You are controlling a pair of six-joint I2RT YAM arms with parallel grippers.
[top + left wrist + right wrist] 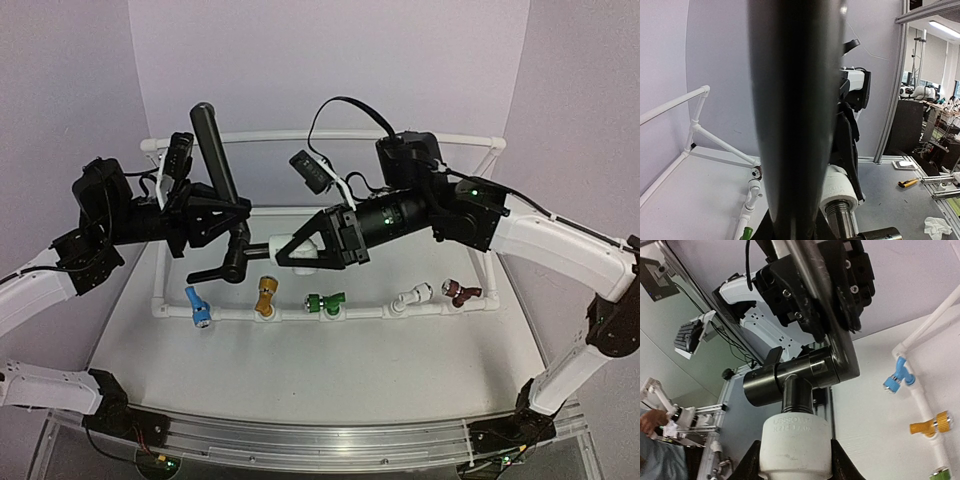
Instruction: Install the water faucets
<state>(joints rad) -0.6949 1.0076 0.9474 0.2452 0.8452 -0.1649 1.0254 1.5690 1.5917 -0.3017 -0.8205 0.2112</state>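
Observation:
A dark grey-black water faucet hangs in the air between my two arms, above the table. My left gripper [213, 208] is shut on its long straight spout [214, 150], which points up and fills the middle of the left wrist view as the spout [795, 120]. The short faucet body [800, 377] sits below the left gripper. Its threaded stem [842, 215] enters the small white pipe fitting [796, 445], with some thread still showing. My right gripper [300, 250] is shut on that fitting [297, 247], one finger on each side.
A white pipe frame [280, 135] stands on the table. Its front pipe carries a blue [197, 308], a gold [265, 297], a green [325, 302], a white [412, 297] and a dark red faucet [460, 292], just below the held faucet.

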